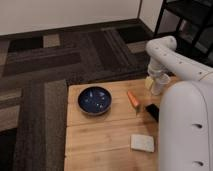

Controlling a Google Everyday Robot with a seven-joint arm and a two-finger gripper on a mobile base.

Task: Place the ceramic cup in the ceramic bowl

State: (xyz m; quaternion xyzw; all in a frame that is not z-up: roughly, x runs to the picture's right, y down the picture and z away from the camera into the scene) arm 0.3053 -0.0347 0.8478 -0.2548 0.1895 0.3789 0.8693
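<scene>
The ceramic bowl (95,99), dark blue and glossy with pale specks, sits on the far left part of the wooden table (100,140). The ceramic cup (149,82) shows at the table's far right edge, right against the end of my white arm. My gripper (157,87) points down there, to the right of the bowl and about a bowl's width away from it. The gripper hides part of the cup.
An orange stick-like object (132,98) lies between bowl and gripper. A black flat object (152,111) lies near my body and a pale square pad (142,143) at the front. A black shelf (186,15) stands at the back right. Patterned carpet surrounds the table.
</scene>
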